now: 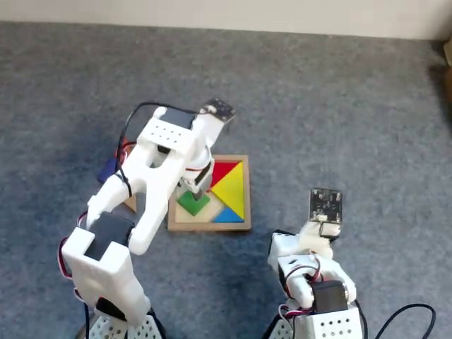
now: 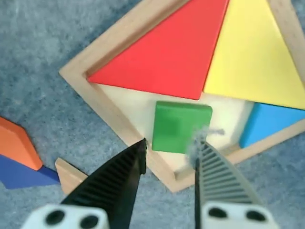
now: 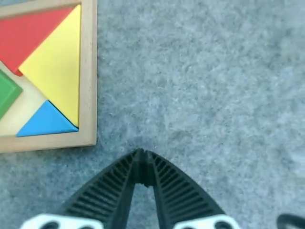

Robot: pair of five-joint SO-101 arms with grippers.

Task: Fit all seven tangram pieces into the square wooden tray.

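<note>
Grey carpet covers our worktop (image 1: 339, 106); our left end effector (image 2: 170, 143) hangs spread over the green square (image 2: 183, 121) in the tray (image 2: 95, 59), and our right end effector (image 3: 143, 164) rests closed.

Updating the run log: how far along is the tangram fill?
Done: red triangle, yellow triangle, blue triangle and green square lie in the wooden tray. In hand: nothing; the left gripper hangs open over the green square, the right gripper sits shut over the carpet. Left: orange piece, dark blue piece and tan piece lie on the carpet beside the tray.
</note>
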